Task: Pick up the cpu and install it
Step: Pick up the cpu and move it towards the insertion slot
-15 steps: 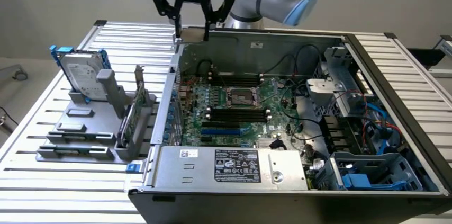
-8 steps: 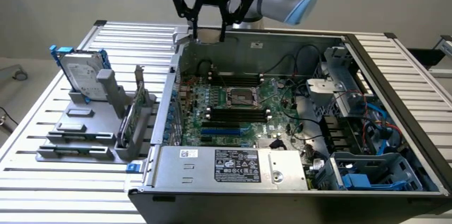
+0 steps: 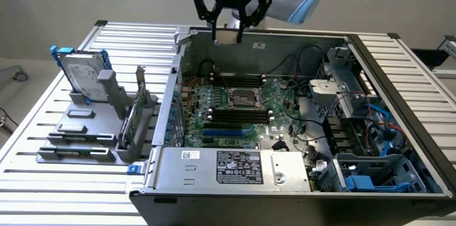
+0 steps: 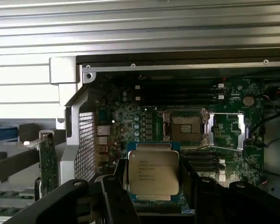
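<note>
Black robot fingers (image 3: 214, 29) grip the small flat silver-grey square cpu (image 3: 228, 36) by its edges, high over the rear wall of the open PC case (image 3: 178, 168); metal-framed mobo socket (image 3: 241, 98) sits below, mid-board, well apart.

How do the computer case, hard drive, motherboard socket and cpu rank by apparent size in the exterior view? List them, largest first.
1. computer case
2. hard drive
3. motherboard socket
4. cpu, looking a little smaller than the socket; it is held up in the gripper, at a different distance from the camera, so this last gap is unsure.
</note>
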Robot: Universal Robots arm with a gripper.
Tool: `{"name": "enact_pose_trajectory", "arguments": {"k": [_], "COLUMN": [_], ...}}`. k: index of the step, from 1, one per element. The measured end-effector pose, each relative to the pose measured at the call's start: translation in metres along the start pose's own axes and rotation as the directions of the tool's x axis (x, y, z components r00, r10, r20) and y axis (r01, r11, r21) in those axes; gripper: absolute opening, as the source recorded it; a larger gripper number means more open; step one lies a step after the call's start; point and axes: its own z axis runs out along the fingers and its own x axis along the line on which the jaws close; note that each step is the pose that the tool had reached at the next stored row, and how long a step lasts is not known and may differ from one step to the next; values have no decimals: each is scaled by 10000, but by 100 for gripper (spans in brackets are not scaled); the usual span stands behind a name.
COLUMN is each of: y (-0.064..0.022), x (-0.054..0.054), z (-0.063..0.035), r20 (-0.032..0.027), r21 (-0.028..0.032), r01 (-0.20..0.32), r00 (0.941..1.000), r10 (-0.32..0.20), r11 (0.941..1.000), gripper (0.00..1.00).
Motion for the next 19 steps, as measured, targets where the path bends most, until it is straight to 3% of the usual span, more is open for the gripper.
{"name": "enact_pose_trajectory", "arguments": {"k": [4,11,19], "y": [56,67,63], "x": [-185,-443,-562], "z": [64,176,313], "r20": [1,0,1], "r21": [-1,-1,0], "r01": [0,0,0], "r00": [10000,10000,10000], "r10": [0,0,0], "r11": [10000,10000,10000], "gripper": [55,55,55]}}
